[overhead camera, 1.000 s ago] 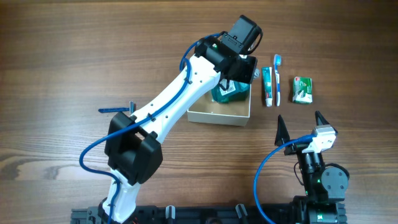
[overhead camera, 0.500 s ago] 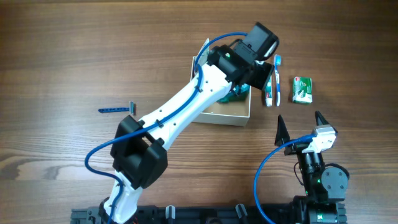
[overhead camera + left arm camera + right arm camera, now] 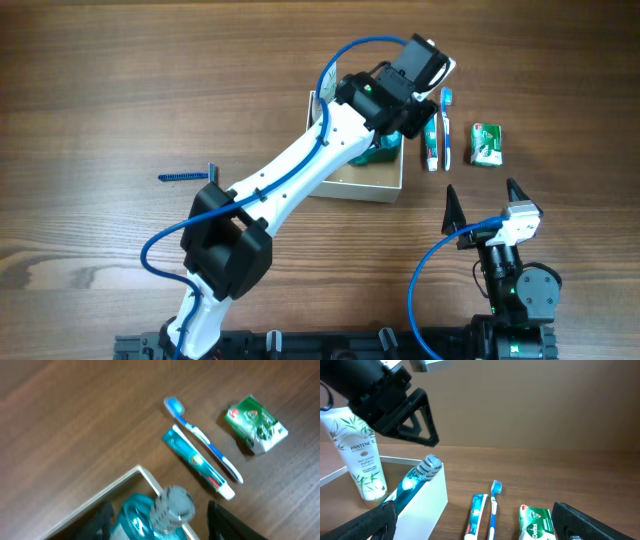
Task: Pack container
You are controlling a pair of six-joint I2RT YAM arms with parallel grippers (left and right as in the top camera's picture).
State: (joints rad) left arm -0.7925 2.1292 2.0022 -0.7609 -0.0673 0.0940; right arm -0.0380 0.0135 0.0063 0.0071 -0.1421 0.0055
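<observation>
The container point(image 3: 340, 186) is a white-walled box with a tan inside, mid-table. A teal mouthwash bottle point(image 3: 137, 517) with a clear cap point(image 3: 172, 505) leans in its right corner, and a white Pantene tube point(image 3: 362, 455) stands inside. My left gripper point(image 3: 408, 112) is open, just above the bottle's cap, with a jaw on each side and no grip. Toothpaste point(image 3: 430, 140), a blue toothbrush point(image 3: 446, 128) and a green soap packet point(image 3: 486, 143) lie on the table right of the container. My right gripper point(image 3: 481, 200) is open and empty, near the front.
A blue razor point(image 3: 185, 176) lies on the table far left of the container. The left arm point(image 3: 290, 170) stretches across the container's left side. The toothpaste, toothbrush and soap also show in the right wrist view point(image 3: 492, 510), between that gripper's fingers.
My left gripper has moved right, over the bottle in the container, towards its far right corner. The right arm has not moved.
</observation>
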